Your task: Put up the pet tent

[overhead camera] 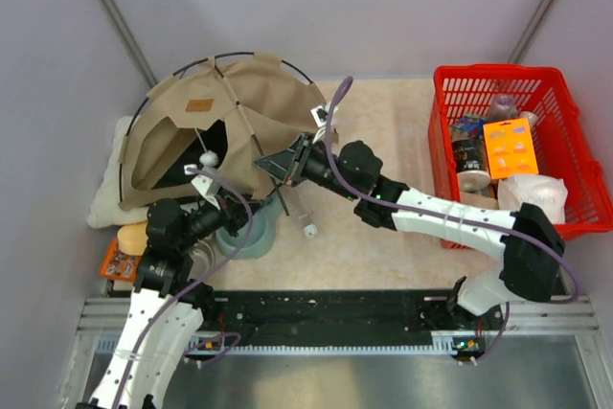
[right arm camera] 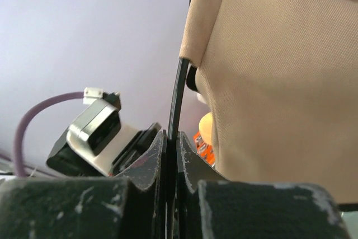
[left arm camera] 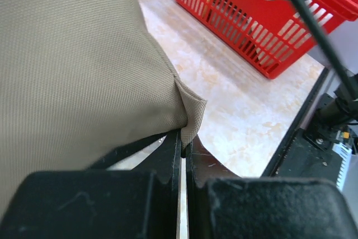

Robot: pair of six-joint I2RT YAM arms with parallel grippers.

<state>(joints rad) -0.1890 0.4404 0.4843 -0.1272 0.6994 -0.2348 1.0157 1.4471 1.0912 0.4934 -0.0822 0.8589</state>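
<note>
The tan pet tent (overhead camera: 235, 117) stands half raised at the back left, with thin black poles arching over it, a brown label patch (overhead camera: 199, 105) and a small white ball (overhead camera: 206, 157) at its dark doorway. My left gripper (overhead camera: 235, 210) is shut on a corner of the tent's fabric (left arm camera: 190, 118), seen close in the left wrist view (left arm camera: 183, 149). My right gripper (overhead camera: 278, 168) is shut on a thin black pole (right arm camera: 178, 93) at the tent's right edge, beside the tan fabric (right arm camera: 279, 71); the jaws (right arm camera: 171, 155) pinch the pole.
A red basket (overhead camera: 536, 83) with several items stands at the right, also in the left wrist view (left arm camera: 251, 20). A cream pillow (overhead camera: 110, 189) lies under the tent's left side. A bluish bowl (overhead camera: 251, 237), an orange packet (overhead camera: 120, 261) and a loose white-tipped stick (overhead camera: 305, 217) lie near the left arm.
</note>
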